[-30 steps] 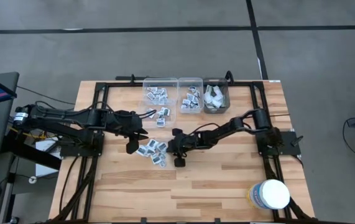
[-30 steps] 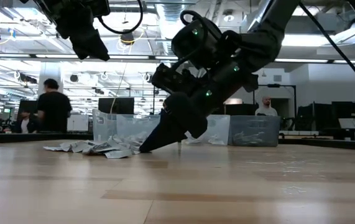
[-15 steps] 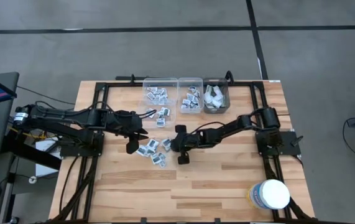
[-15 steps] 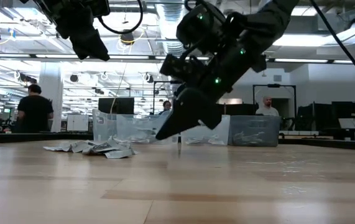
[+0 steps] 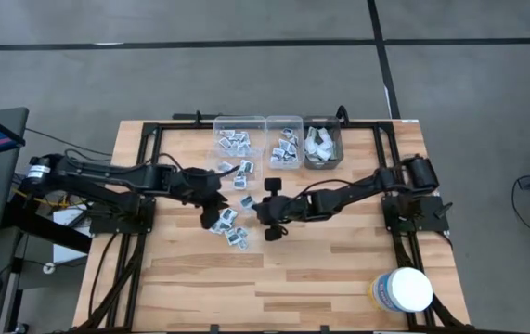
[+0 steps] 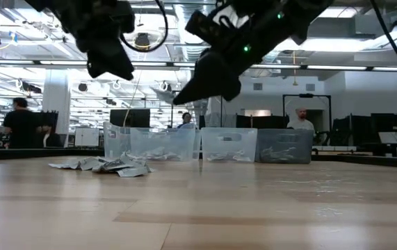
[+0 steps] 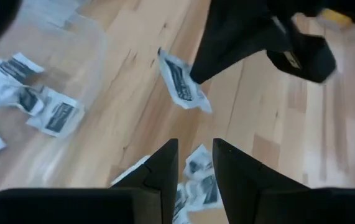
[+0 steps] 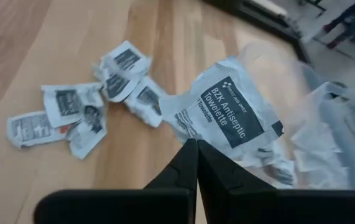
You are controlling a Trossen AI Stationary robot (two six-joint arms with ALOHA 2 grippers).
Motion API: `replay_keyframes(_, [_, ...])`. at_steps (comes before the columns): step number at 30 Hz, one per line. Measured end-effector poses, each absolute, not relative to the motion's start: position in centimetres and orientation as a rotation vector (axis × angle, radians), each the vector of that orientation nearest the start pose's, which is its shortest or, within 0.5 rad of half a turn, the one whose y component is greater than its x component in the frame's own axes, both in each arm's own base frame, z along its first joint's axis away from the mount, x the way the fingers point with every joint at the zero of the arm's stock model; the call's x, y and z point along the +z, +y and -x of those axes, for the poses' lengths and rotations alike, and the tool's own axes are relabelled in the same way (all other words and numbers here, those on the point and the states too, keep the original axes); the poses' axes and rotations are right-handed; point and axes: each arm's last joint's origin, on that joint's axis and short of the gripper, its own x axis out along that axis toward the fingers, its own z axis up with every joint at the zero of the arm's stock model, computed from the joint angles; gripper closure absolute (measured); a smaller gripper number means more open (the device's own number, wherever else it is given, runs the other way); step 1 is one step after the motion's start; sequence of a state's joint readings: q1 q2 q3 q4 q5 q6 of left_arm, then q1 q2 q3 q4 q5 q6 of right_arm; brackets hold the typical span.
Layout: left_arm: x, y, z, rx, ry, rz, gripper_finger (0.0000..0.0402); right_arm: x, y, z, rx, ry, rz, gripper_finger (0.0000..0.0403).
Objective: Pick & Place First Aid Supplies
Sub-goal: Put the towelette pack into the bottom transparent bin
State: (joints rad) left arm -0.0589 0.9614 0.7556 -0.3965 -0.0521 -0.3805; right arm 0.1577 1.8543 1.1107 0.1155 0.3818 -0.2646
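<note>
Dark right end effector (image 8: 197, 155) hangs raised, pinching an antiseptic packet (image 8: 230, 113); left end effector (image 7: 194, 163) spread.

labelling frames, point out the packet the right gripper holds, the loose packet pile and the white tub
held packet (image 8: 233, 115), right wrist view, its printed face
loose packet pile (image 5: 229, 225), high view, middle of the pile
white tub (image 5: 404, 289), high view, its lid

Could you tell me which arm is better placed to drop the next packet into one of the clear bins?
The right arm. Its tool is shut on an antiseptic towelette packet, lifted off the table near the bins. The left tool is open and empty above the loose pile.
</note>
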Motion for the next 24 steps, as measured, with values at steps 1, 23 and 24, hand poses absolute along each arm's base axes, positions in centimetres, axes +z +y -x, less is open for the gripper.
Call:
replay_keyframes(1, [27.3,-1.0,-20.5,0.116,0.583,0.358,0.0302,18.3,5.0,-38.7,-0.146,0.628,0.425,0.0403])
replay_keyframes(23, [25.1,-0.1,-24.9,0.193,0.523,0.527,0.0302,19.0,6.2,-38.3,-0.215,0.612,0.47,0.0403])
replay_keyframes(24, [25.1,-0.1,-25.1,0.192,0.52,0.528,0.0302,19.0,6.2,-38.3,-0.216,0.612,0.47,0.0403])
